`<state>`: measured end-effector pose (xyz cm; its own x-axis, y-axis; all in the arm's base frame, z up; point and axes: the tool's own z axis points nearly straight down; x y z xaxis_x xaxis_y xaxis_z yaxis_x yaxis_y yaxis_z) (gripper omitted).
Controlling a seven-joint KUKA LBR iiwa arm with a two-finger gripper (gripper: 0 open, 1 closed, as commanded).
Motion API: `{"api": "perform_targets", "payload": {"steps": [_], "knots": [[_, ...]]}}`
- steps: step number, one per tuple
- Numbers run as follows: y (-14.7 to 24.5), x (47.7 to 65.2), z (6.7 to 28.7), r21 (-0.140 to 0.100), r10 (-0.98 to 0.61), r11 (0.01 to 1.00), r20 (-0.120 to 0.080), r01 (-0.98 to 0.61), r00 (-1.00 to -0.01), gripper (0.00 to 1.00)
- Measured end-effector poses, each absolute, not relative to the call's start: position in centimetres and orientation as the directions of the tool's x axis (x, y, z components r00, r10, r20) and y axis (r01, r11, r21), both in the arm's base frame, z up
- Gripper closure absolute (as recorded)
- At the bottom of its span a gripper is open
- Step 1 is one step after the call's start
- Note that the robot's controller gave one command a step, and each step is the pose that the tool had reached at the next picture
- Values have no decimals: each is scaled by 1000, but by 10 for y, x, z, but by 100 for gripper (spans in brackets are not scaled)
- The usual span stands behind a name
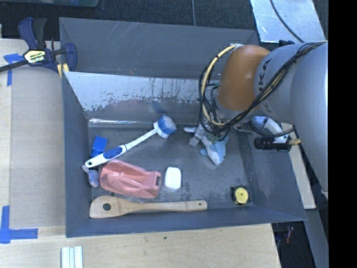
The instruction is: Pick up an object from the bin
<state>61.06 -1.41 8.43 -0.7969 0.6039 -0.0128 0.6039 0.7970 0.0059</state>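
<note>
Downward the arm reaches; claw over a pale-blue lump.

The grey bin is carrying a wooden spoon, a pink bottle (a white object beside it), a blue-headed brush and a small yellow disc.

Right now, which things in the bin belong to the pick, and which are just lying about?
In the job:
gripper
pale blue thing right under it, in the right half of the bin

Lying about:
blue-headed brush
pink bottle
wooden spatula
small yellow disc
blue piece by the left wall
</note>
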Motion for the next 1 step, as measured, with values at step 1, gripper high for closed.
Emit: {"api": "perform_targets", "payload": {"steps": [1], "knots": [[-15,613,115,11,604,797,-20,604,-797,100]]}}
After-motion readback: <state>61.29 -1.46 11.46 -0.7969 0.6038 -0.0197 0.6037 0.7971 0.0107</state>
